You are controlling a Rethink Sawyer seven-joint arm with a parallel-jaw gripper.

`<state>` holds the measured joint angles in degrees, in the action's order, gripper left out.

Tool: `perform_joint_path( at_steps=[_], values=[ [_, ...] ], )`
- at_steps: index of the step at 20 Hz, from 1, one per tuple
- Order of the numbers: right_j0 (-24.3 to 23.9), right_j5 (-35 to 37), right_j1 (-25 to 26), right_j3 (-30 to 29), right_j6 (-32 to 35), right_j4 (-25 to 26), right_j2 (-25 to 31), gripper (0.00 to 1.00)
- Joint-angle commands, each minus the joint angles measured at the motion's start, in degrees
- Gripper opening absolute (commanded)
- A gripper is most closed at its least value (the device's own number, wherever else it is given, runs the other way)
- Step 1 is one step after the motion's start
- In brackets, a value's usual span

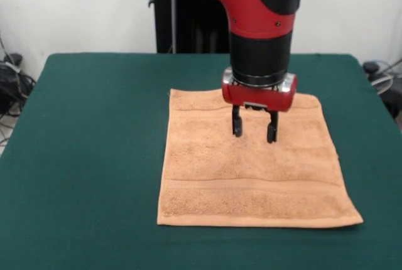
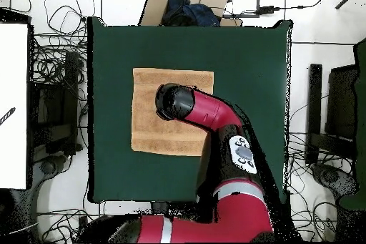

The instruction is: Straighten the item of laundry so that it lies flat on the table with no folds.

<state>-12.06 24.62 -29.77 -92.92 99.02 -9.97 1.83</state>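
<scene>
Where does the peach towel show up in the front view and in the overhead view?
Front view: the towel lies flat at centre, slightly right, under the open hand.
Overhead view: the towel lies left of centre, partly hidden by the arm.
Shared landmark: the green table.

Hand towel (image 1: pixel 251 176): peach-orange terry cloth, nubbly looped pile, matt, with flatter woven bands near two edges. Worktop (image 1: pixel 88 157): dark green felt-like covering, matt and even. Arm (image 1: pixel 251 0): glossy red and black moulded shell, smooth. Claw (image 1: pixel 254 130): black fingers, dull finish, under a shiny metal collar.
</scene>
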Motion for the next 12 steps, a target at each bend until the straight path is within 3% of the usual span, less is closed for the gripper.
perform_joint_path(
  at_steps=[1,12],
  values=[
    [-0.9,-3.5,-0.9,-5.5,2.3,3.9,6.9,1.00],
    [-1.4,-2.8,0.1,-3.9,2.6,4.9,7.4,1.00]
  ],
)
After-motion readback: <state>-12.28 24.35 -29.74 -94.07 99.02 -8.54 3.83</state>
